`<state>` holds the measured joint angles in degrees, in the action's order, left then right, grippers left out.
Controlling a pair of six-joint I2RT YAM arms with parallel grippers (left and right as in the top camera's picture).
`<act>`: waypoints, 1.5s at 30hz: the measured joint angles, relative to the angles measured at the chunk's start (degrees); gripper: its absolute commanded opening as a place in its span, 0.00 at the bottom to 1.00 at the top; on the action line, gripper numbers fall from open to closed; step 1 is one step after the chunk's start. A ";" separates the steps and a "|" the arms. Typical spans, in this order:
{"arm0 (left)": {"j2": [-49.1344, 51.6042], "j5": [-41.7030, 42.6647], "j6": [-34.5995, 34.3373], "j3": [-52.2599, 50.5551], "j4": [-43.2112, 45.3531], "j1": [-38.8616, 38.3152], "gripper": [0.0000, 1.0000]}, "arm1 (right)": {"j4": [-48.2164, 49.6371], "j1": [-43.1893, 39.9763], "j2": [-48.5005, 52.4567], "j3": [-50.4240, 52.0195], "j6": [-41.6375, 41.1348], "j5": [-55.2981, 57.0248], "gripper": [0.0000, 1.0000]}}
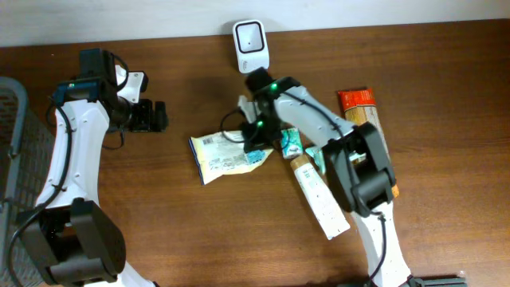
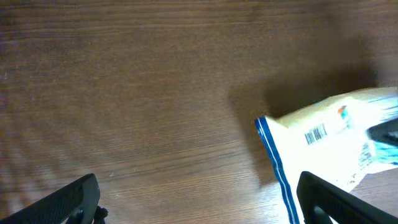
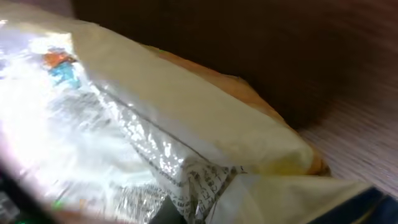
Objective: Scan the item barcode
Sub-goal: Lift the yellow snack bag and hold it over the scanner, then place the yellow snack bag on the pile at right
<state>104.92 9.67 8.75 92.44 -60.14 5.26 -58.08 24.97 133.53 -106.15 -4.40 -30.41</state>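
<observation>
One snack bag (image 1: 223, 155), pale yellow with a blue-striped edge, lies near the middle of the table (image 1: 199, 239), below and a little left of the white scanner (image 1: 249, 41) at the far edge. The right gripper (image 1: 256, 134) sits on the bag's right-hand end, fingers pressed together on the foil there as far as I can judge. The left gripper (image 1: 156, 116) hangs well apart to the left, spread wide and holding nothing. Just right of the bag lie a teal packet (image 1: 292, 143) and a long white box (image 1: 319, 195), with an orange packet (image 1: 357, 102) farther off. A wire basket (image 1: 9, 112) stands at the left edge.

The pinch seems to take only a thin end of crinkly foil, so the bag could slide out or sag on the way to the scanner. If it twists or folds in the grip, the barcode (image 2: 316, 134) may crease or turn away from the scanner's window and give no read. A careless sweep could also drag the teal packet along.

Only the left wrist view shows the barcode, printed on the upward face near the blue edge. It also shows a dark shadow beside the bag, hinting that this end is raised. The right wrist view gives only glaring foil and a crimped seam, with its own fingers not clearly seen. The overhead view alone places the scanner and the neighbouring items.
</observation>
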 measured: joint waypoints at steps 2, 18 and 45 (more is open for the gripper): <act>0.00 0.00 0.00 0.00 0.02 0.00 0.99 | 0.00 -7.45 -7.48 0.70 2.93 -6.86 0.04; 0.00 0.02 0.00 0.02 0.07 0.00 0.99 | 25.24 -5.29 -24.81 1.07 9.09 36.70 0.04; 0.00 0.00 0.00 0.00 0.00 0.00 0.99 | 91.60 -2.16 2.56 1.22 79.60 59.65 0.04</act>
<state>104.92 9.67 8.75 92.44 -60.14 5.26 33.52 22.81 136.09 -104.92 75.20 29.23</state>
